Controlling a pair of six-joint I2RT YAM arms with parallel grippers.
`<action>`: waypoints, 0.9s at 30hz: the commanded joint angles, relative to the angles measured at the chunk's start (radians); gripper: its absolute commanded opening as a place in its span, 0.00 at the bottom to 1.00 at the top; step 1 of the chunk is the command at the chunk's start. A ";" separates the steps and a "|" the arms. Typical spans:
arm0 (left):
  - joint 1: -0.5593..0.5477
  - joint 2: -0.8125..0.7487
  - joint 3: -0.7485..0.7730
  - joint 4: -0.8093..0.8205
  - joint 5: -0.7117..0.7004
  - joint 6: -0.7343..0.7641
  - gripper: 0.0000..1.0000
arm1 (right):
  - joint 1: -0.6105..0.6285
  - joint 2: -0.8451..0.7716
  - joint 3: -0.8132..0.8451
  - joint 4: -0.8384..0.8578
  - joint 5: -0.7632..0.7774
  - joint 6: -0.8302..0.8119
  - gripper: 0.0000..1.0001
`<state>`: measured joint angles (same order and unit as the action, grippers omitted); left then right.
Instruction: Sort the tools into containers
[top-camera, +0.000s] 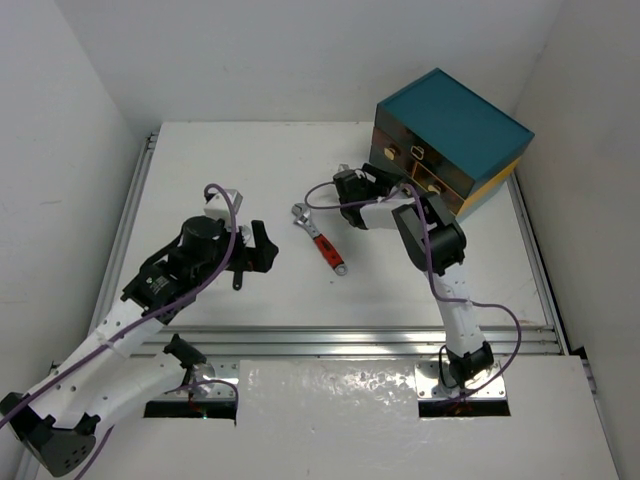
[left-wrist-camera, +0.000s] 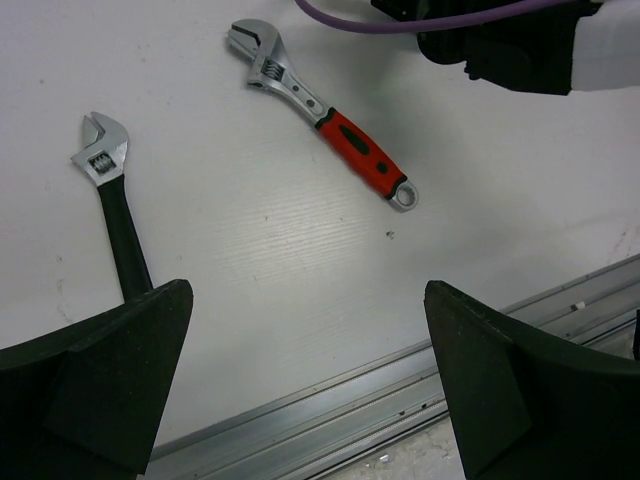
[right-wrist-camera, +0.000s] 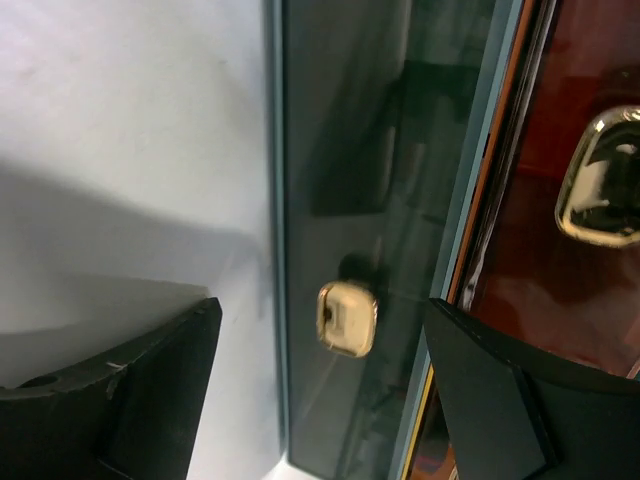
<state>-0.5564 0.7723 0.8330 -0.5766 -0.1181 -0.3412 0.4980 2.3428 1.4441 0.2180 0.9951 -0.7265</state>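
Observation:
A red-handled adjustable wrench (top-camera: 320, 241) lies mid-table; the left wrist view shows it too (left-wrist-camera: 325, 125), beside a dark-handled adjustable wrench (left-wrist-camera: 108, 200). My left gripper (top-camera: 262, 250) is open and empty above the table, left of the red wrench, its jaws wide apart (left-wrist-camera: 310, 385). The teal-topped chest (top-camera: 455, 118) stands at the back right. My right gripper (top-camera: 378, 184) is open right in front of its drawers. In the right wrist view its jaws (right-wrist-camera: 320, 375) straddle the cream knob (right-wrist-camera: 347, 318) of the smoky drawer (right-wrist-camera: 380, 150) without touching it. The other tools are out of view.
A red drawer (right-wrist-camera: 540, 260) with its own cream knob (right-wrist-camera: 600, 180) sits beside the smoky one. An aluminium rail (top-camera: 350, 338) runs along the table's near edge, and also shows in the left wrist view (left-wrist-camera: 400, 400). White walls close in on both sides.

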 joint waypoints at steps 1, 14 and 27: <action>-0.002 -0.025 -0.003 0.046 0.020 0.013 1.00 | -0.021 0.058 0.068 0.113 0.069 -0.100 0.82; -0.002 -0.041 -0.005 0.052 0.037 0.019 1.00 | -0.073 0.064 0.105 -0.215 0.059 0.192 0.64; -0.002 -0.048 -0.006 0.052 0.037 0.019 1.00 | -0.047 0.010 0.236 -0.689 -0.261 0.637 0.14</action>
<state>-0.5564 0.7383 0.8280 -0.5652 -0.0879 -0.3374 0.4316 2.3764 1.6756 -0.2459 0.9924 -0.3218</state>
